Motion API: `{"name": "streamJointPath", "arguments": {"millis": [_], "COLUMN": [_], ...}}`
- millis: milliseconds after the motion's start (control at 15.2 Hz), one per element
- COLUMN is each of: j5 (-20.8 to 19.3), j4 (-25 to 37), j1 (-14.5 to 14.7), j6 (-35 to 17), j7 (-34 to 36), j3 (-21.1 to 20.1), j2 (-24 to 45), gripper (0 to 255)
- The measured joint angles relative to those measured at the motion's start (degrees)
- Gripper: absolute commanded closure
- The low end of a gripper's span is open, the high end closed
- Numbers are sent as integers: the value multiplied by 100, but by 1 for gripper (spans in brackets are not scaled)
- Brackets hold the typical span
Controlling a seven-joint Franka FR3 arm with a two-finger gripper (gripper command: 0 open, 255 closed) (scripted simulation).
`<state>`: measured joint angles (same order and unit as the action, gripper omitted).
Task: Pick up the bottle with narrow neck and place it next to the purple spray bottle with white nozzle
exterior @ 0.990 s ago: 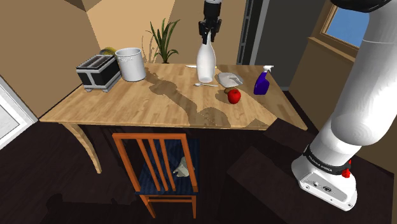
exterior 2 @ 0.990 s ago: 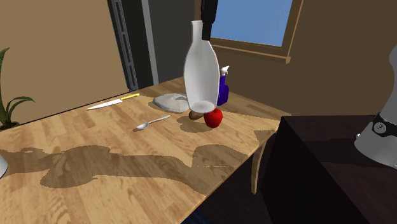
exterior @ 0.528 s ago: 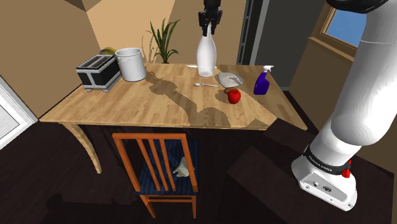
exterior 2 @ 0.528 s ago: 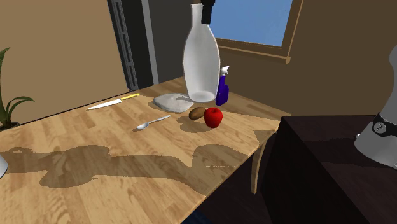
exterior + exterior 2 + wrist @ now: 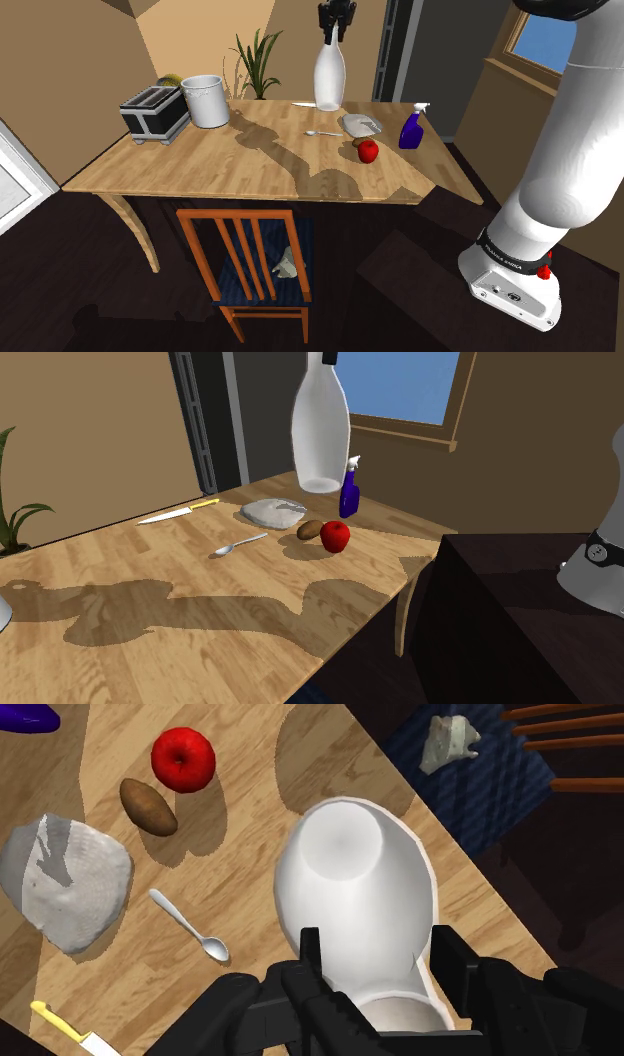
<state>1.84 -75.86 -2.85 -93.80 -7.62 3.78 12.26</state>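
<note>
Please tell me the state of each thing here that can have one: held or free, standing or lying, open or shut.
white narrow-necked bottle: upright, lifted off the wooden table, clasped at its neck.
all-black gripper: shut on the bottle.
purple spray bottle with white nozzle: standing upright on the table, free.
red apple: resting on the table, free.
silver spoon: lying flat, free.
yellow-handled knife: lying flat, free.
</note>
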Motion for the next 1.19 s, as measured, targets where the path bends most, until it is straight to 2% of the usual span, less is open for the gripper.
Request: {"name": "streamJointPath", "arguments": {"millis": [660,1188], "j5": [89,176], "j4": [-1111,-1297], "j1": [-670,-1217], "j6": [-230,-190], "j7": [-1173,-2217], "j3": [489,982], "j2": [-847,-1024], "gripper": [255,255]}}
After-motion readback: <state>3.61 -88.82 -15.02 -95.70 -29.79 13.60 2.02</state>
